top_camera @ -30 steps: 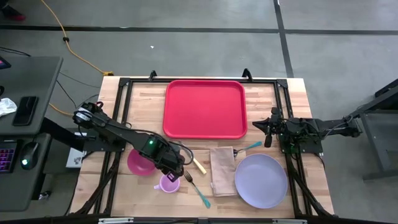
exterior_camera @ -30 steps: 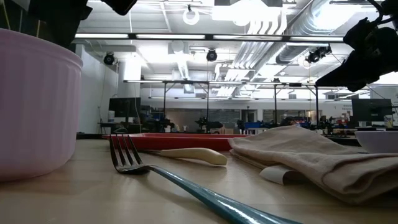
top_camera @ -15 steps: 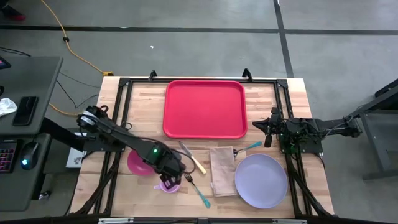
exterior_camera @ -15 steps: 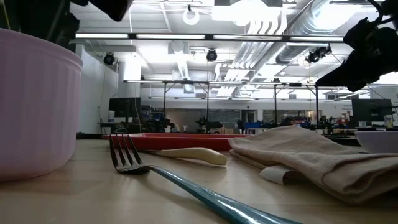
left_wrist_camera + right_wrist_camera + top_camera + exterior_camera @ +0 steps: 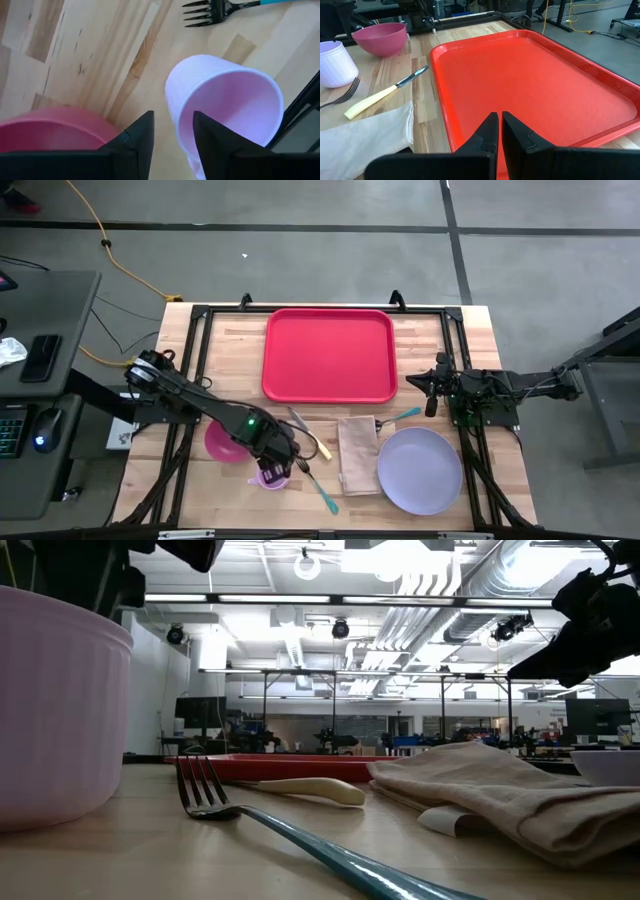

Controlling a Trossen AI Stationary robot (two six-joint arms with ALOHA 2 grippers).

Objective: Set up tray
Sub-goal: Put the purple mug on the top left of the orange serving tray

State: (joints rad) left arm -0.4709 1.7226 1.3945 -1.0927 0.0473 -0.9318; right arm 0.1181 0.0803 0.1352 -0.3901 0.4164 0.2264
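We see bright, even light from ceiling lamps [image 5: 320, 565] at twelve o'clock in the low view, glaring white. Shadows on the table [image 5: 230, 345] are soft. The nearby cup [image 5: 55, 710] and fork [image 5: 300, 835] look slightly blurred.

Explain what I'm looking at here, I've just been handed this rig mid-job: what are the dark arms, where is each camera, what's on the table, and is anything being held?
Two dark robot arms work at a wooden table. One camera looks straight down, one sits at table-top height, and one rides on each wrist. On the table: a red tray, with nothing on it, a pink bowl, a lavender cup, a teal-handled fork, a cream-handled knife, a folded napkin and a lavender plate. The left gripper hovers at the cup with its fingers open across the cup's rim, not closed on it. The right gripper waits shut beside the tray's right edge. Nothing is held.
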